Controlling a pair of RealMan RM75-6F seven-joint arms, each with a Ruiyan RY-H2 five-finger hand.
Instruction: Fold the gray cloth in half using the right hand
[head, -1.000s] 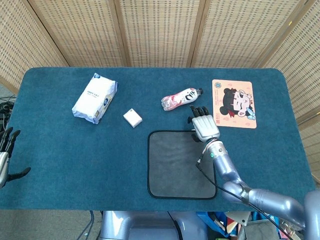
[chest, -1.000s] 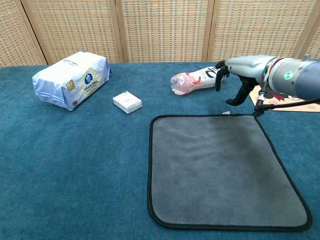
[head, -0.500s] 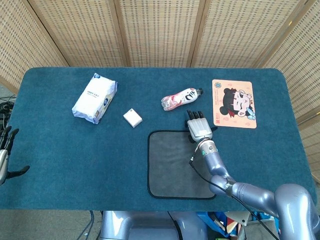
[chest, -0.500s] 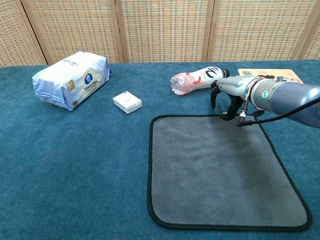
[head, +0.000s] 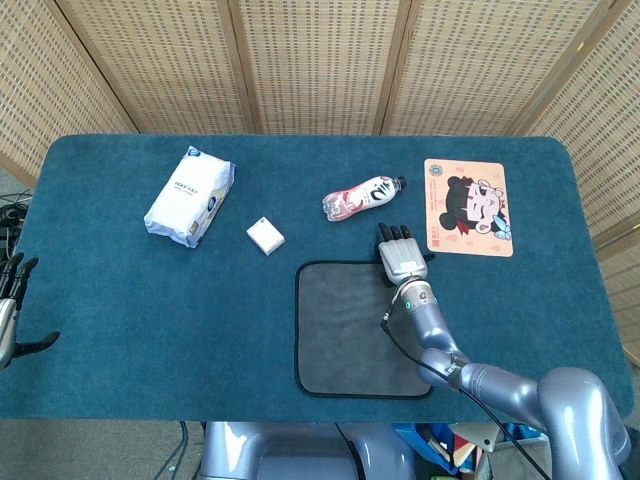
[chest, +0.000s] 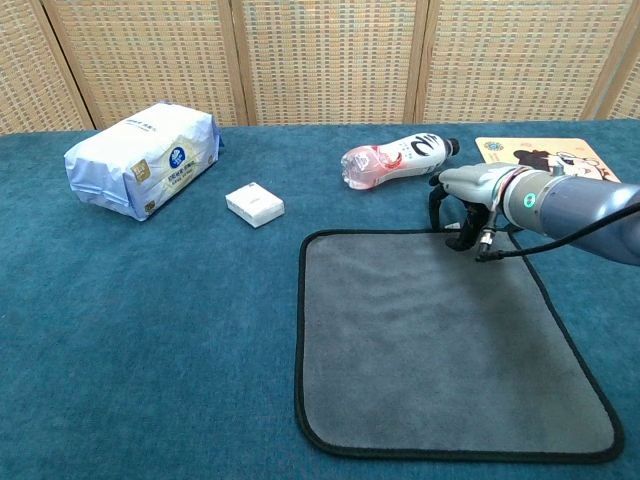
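Note:
The gray cloth with black trim lies flat and unfolded on the blue table, right of centre; the chest view shows the cloth spread wide. My right hand rests at its far edge, right of the middle. In the chest view the right hand points its fingers down, their tips touching the cloth's black border, which still lies flat. Nothing is lifted or pinched that I can see. My left hand hangs off the table's left side, fingers apart and empty.
A pink and white bottle lies just beyond the right hand. A cartoon mat sits to its right. A small white box and a tissue pack lie at the left.
The right hand has come down at the cloth's far edge, so its fingertips now touch the border. The cloth and the left hand have not moved.

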